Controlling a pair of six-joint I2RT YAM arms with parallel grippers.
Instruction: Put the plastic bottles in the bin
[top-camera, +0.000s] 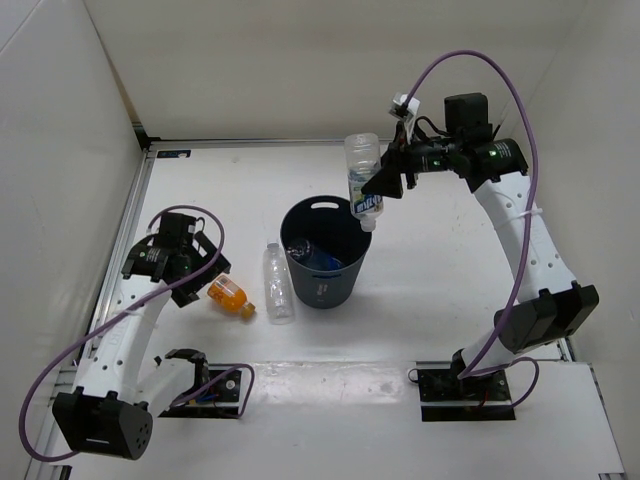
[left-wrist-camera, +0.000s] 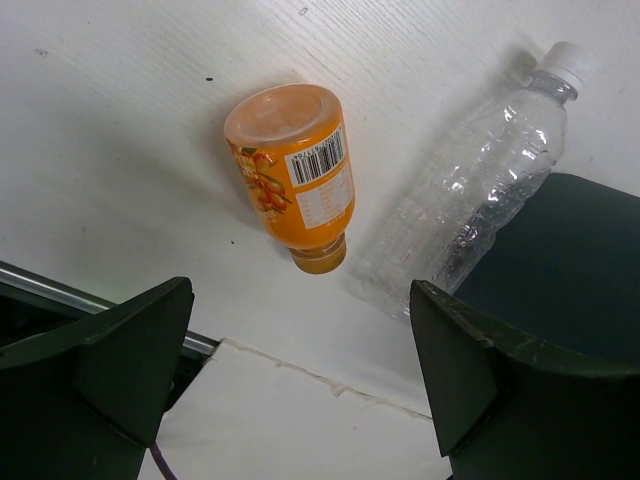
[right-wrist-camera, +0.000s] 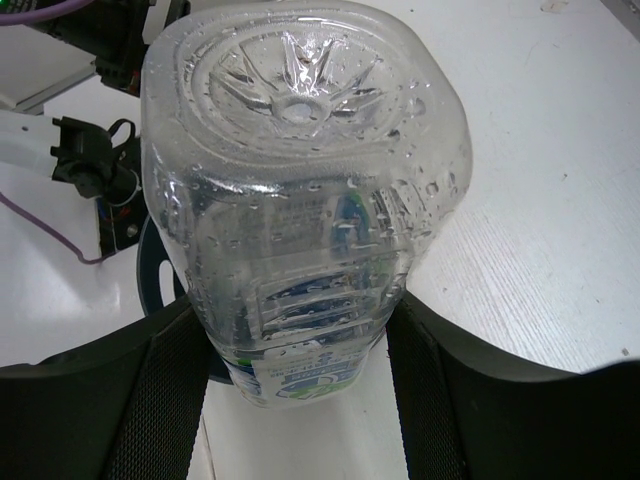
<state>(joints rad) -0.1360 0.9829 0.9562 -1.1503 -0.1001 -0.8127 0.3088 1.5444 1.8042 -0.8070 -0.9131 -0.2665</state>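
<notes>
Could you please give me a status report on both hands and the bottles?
Right hand shut on green-white labelled bottle, cap down over bin. Left hand open, facing orange bottle. Plain clear bottle lying beside bin. Nothing blocking.

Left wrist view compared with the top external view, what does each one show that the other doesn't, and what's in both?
Only the left wrist view shows the barcode on the orange bottle. Only the top external view shows the right gripper holding a labelled bottle cap-down at the rim of the bin, with another bottle already inside. Both show the orange bottle and the plain clear bottle lying near the bin, and the left gripper open by the orange bottle.
</notes>
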